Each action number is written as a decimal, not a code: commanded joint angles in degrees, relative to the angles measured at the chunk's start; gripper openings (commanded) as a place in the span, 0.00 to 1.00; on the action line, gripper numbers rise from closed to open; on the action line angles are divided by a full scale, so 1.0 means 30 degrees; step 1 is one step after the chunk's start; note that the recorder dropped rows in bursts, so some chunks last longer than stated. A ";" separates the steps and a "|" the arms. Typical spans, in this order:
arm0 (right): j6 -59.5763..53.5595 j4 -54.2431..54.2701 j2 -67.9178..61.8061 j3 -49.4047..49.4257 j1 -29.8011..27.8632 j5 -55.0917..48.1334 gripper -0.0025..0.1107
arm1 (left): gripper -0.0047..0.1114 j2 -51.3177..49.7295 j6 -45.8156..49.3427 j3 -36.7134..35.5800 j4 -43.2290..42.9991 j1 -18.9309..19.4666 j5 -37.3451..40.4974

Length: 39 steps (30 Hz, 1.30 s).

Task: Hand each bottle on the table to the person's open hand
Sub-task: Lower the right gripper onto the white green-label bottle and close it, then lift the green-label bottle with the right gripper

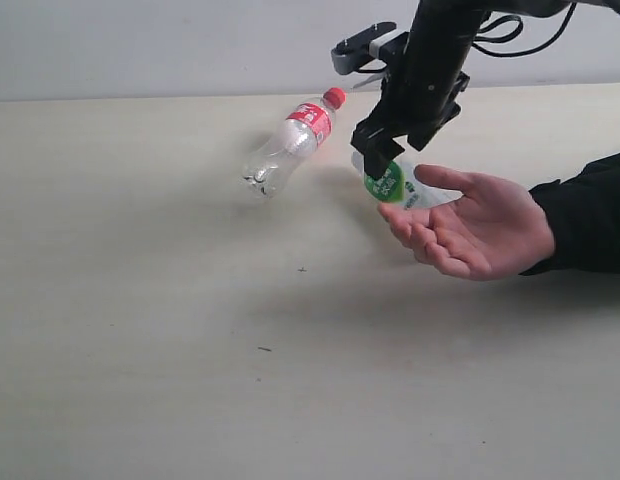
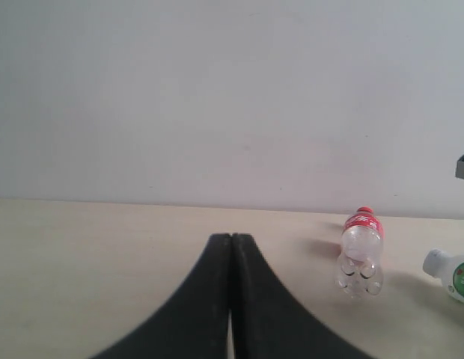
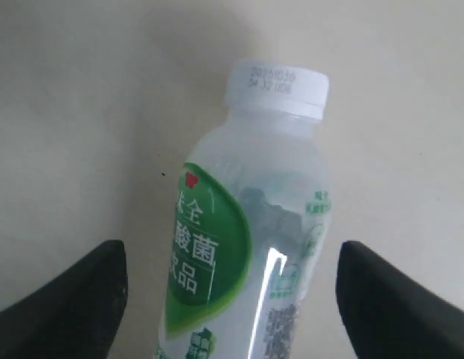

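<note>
A white bottle with a green round label [image 1: 390, 184] lies on the table behind the person's open hand [image 1: 485, 225], which is palm up on the right. My right gripper [image 1: 387, 160] hangs over it, open. In the right wrist view the bottle [image 3: 251, 247] sits between the black fingers [image 3: 82, 299] with a gap on each side. A clear cola-shaped bottle with a red label and cap [image 1: 288, 140] lies on the table [image 1: 140, 330], left of the hand. My left gripper [image 2: 231, 241] is shut and empty, well above the table.
From the left wrist view the cola bottle [image 2: 361, 254] and the white bottle [image 2: 453, 275] lie far ahead to one side. The person's black sleeve [image 1: 590, 215] reaches in from the right edge. A pale wall stands behind the table.
</note>
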<state>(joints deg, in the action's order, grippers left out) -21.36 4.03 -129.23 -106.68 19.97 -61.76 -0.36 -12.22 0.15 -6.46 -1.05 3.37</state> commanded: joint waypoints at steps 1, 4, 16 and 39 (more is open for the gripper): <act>0.0175 -0.0507 -0.0564 -0.0181 0.0004 0.0327 0.67 | 0.04 0.0121 0.0026 -0.0049 -0.0062 0.0031 -0.0023; 0.0175 -0.0361 -0.0879 -0.0181 0.0004 0.0561 0.67 | 0.04 0.0121 0.0026 -0.0049 -0.0062 0.0031 -0.0023; 0.0175 -0.0237 -0.1758 -0.0181 0.0004 0.1441 0.42 | 0.04 0.0121 0.0026 -0.0049 -0.0062 0.0031 -0.0023; 0.5336 0.1084 0.3059 -0.7327 0.0004 -0.2733 0.02 | 0.04 0.0121 0.0026 -0.0049 -0.0062 0.0031 -0.0023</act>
<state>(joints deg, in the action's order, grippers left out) -8.23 7.19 -121.86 -128.23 19.97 -68.75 -0.36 -12.22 0.15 -6.46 -1.05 3.47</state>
